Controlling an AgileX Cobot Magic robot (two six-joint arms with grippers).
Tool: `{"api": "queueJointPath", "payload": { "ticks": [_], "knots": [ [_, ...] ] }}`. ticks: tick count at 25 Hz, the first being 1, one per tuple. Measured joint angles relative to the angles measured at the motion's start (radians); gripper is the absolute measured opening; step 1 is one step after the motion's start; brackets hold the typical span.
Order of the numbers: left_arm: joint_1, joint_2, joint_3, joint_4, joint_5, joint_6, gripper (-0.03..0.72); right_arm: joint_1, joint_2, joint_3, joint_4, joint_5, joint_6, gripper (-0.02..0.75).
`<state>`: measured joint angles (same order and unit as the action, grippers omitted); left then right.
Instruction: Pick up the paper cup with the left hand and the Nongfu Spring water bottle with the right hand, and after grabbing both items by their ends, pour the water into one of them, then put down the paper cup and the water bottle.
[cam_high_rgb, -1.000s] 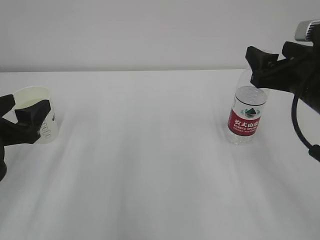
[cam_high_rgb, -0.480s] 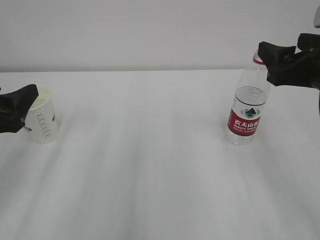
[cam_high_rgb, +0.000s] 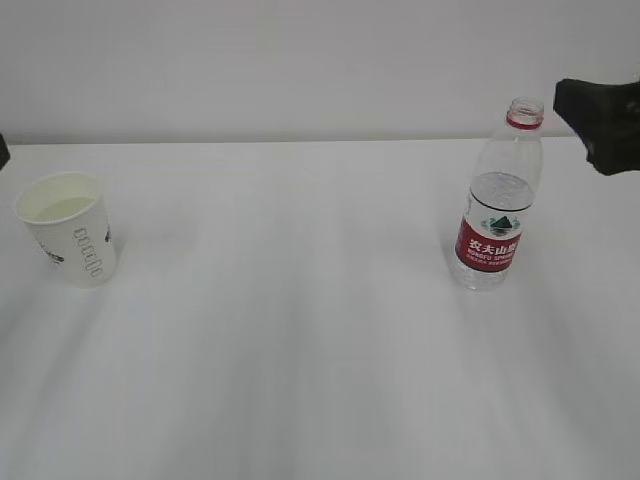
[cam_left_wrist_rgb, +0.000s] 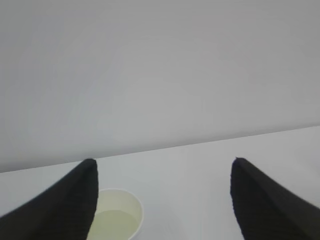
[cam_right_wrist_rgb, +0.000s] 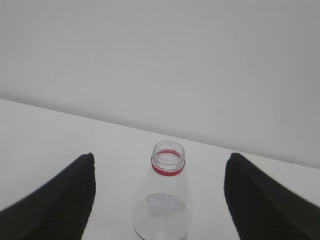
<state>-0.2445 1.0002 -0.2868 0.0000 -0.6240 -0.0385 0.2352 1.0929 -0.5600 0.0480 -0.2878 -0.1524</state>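
The paper cup (cam_high_rgb: 68, 232) stands upright at the far left of the table, white with dark green lettering, with pale water (cam_left_wrist_rgb: 113, 225) in it. The Nongfu Spring water bottle (cam_high_rgb: 497, 212) stands upright at the right, uncapped, red label facing front, with water (cam_high_rgb: 499, 196) partway up. My left gripper (cam_left_wrist_rgb: 163, 160) is open behind and above the cup, whose rim (cam_left_wrist_rgb: 120, 192) lies beside the left finger (cam_left_wrist_rgb: 65, 205). It touches nothing. My right gripper (cam_right_wrist_rgb: 160, 155) is open, apart from the bottle (cam_right_wrist_rgb: 164, 212), and shows at the right edge (cam_high_rgb: 590, 125) in the exterior view.
The white table (cam_high_rgb: 300, 330) runs back to a plain pale wall (cam_high_rgb: 300, 60). Nothing else stands on the table between the cup and the bottle.
Both grippers have drawn back outward: the left has slid off the left edge away from the cup, the right has moved right, away from the bottle neck. Cup and bottle stand free.
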Motion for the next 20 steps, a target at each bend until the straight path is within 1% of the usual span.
{"api": "queueJointPath", "payload": {
  "ticks": [8, 13, 16, 20],
  "knots": [
    [0.000, -0.275, 0.000, 0.000, 0.254, 0.000, 0.590, 0.000, -0.194, 0.002, 0.000, 0.205, -0.002, 0.608],
    [0.000, -0.392, -0.002, 0.000, 0.386, 0.000, 0.590, 0.000, -0.321, 0.002, 0.000, 0.338, -0.002, 0.607],
    [0.000, -0.436, -0.048, 0.000, 0.512, 0.000, 0.590, 0.000, -0.389, 0.002, 0.000, 0.413, -0.002, 0.607],
    [0.000, -0.458, -0.144, 0.000, 0.667, 0.000, 0.589, 0.000, -0.459, 0.002, 0.000, 0.513, -0.002, 0.607]
  ]
}}
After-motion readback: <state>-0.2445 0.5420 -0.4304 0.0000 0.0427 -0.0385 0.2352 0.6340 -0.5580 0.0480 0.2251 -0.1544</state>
